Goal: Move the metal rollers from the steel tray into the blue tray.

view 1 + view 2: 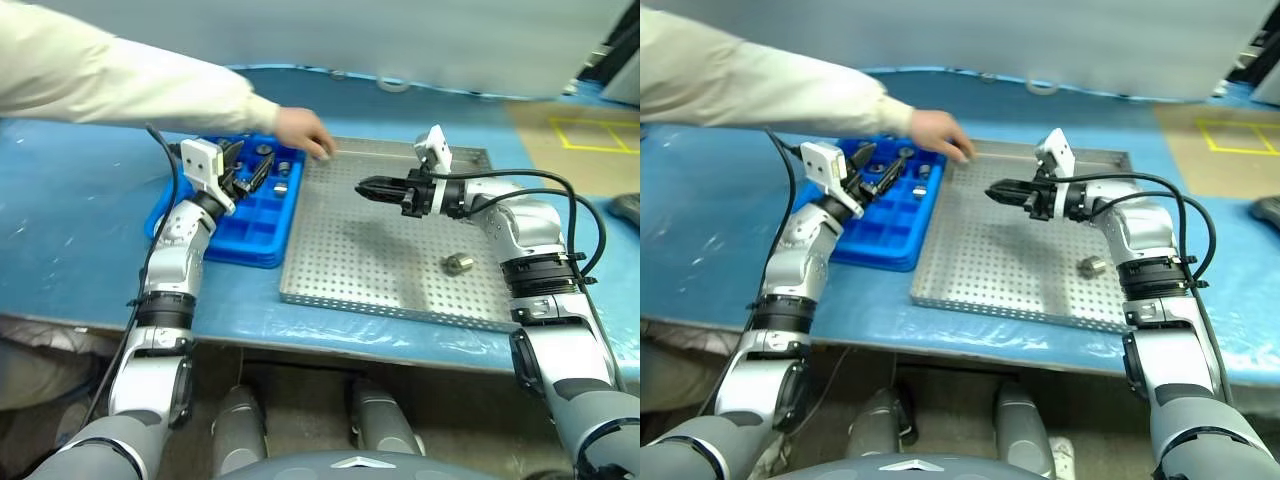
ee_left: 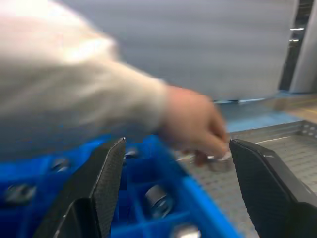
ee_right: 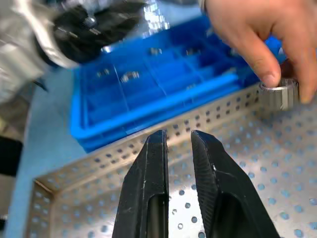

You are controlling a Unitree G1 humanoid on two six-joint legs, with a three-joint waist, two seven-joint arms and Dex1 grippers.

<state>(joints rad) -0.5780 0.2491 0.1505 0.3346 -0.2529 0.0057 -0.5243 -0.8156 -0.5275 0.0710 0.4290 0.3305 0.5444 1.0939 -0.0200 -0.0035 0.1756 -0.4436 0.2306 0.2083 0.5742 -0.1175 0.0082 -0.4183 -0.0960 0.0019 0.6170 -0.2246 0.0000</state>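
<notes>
The right claw (image 1: pixel 364 187), 2 black fingers on a grey arm, hangs above the large rectangular silver steel tray with a perforated floor and low rim (image 1: pixel 340 270). Its fingers are drawn nearly together with a thin slit between the tips, and nothing sits between them. It points level across the tray toward the bright blue plastic tray with a grid of square compartments (image 1: pixel 252 225), which lies beyond its tips, just beside the steel tray's edge.

Ahead of this claw and off to one side, a person's hand (image 3: pixel 262 37) in a pale sleeve (image 1: pixel 110 75) pinches 1 short silver-grey metal roller (image 3: pixel 280 94) at the steel tray's far corner, next to the blue tray. Behind the claw, near the arm's forearm, 1 more metal roller (image 1: pixel 459 264) lies alone on the perforated floor.

The left claw (image 1: pixel 245 170) hovers over the blue tray with its 2 black fingers (image 2: pixel 106 173) spread wide and nothing between them. Directly under and around it, several compartments hold metal rollers, among them one at (image 1: pixel 281 186) and one at (image 2: pixel 157 201). The person's hand is just past this claw's tips, close but apart from it.

Both trays rest on a blue-covered table (image 1: pixel 70 230).
</notes>
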